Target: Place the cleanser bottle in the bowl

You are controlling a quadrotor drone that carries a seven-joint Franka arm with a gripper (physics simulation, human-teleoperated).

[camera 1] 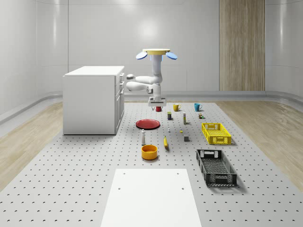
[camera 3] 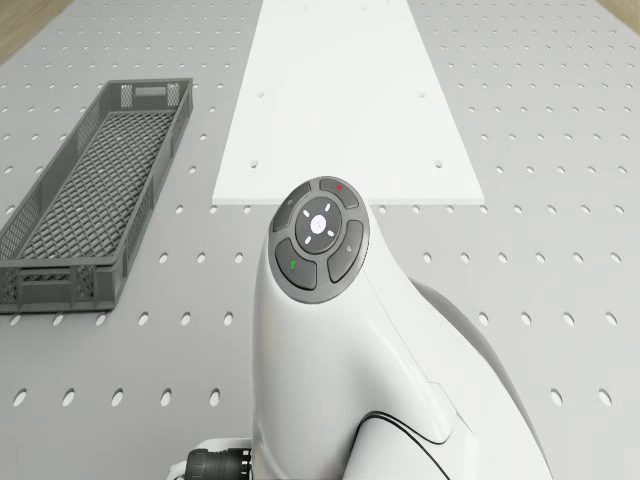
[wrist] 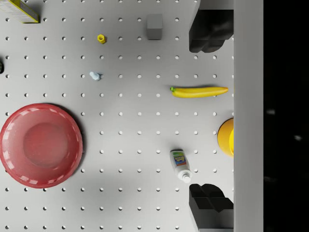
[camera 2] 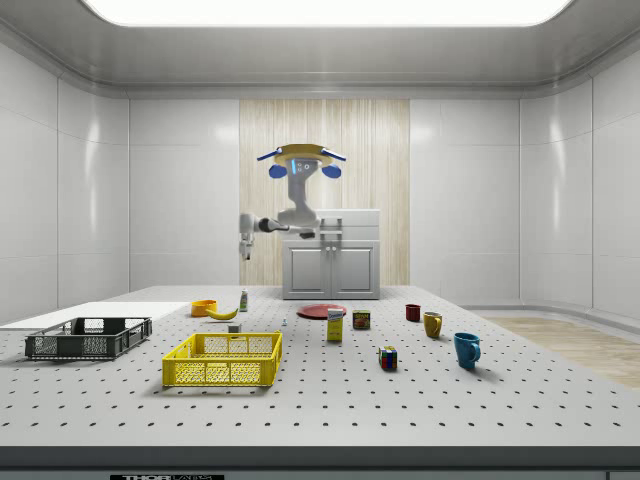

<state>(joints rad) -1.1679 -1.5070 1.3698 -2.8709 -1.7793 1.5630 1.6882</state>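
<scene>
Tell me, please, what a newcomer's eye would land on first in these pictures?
First the drone, hovering above the perforated table beside the white cabinet, its arm hanging down with the open gripper high over the table near the banana. Next, the cleanser bottle standing just behind the orange bowl, with the banana alongside.

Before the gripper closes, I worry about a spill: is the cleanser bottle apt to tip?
Probably. The cleanser bottle stands upright, tall and narrow on a small base, so a sideways nudge would likely topple it. Its smooth-looking plastic may slip. The gripper hangs open above the table, drone hovering, bowl nearby.
</scene>
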